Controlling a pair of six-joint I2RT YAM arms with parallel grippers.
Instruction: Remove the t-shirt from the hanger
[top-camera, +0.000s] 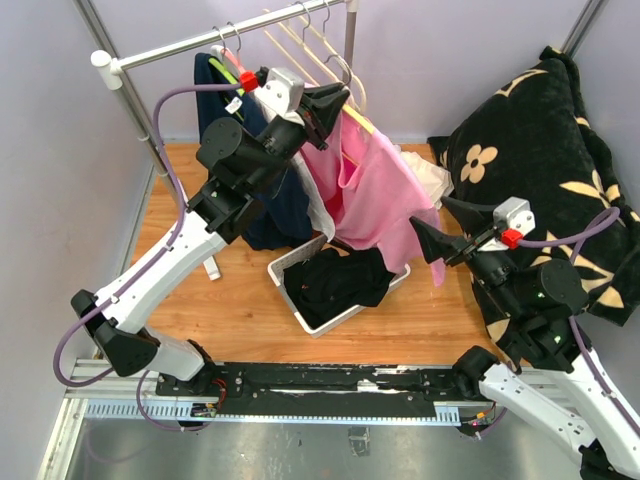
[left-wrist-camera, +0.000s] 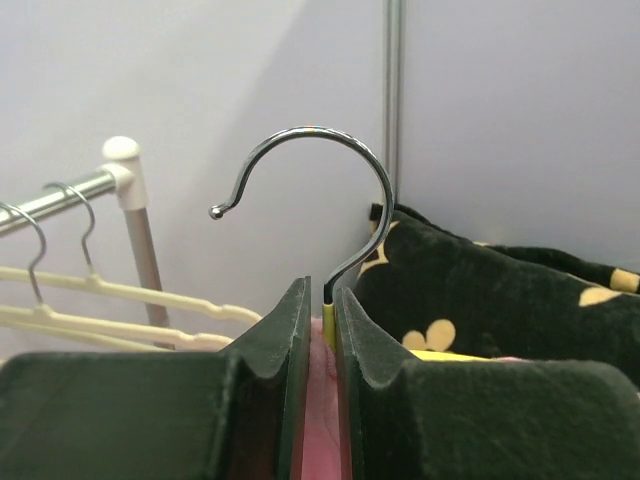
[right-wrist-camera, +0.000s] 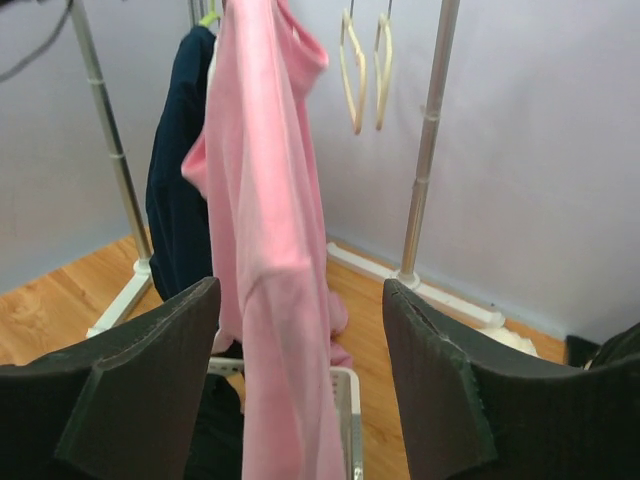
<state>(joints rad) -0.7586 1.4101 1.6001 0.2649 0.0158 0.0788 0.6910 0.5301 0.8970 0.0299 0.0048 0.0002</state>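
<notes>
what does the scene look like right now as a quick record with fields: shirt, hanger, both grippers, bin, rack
t-shirt: pink, on the hanger, draping down toward the bin
hanger: neck pinched by the left gripper, hook in the air and off the rail
left gripper: shut on the hanger
right gripper: open, one finger on each side of the t-shirt, not gripping it
bin: white, on the table, with dark clothes inside
rail: carries a navy garment and empty hangers

White bin, black floral blanket, navy garment, cream hangers
</notes>
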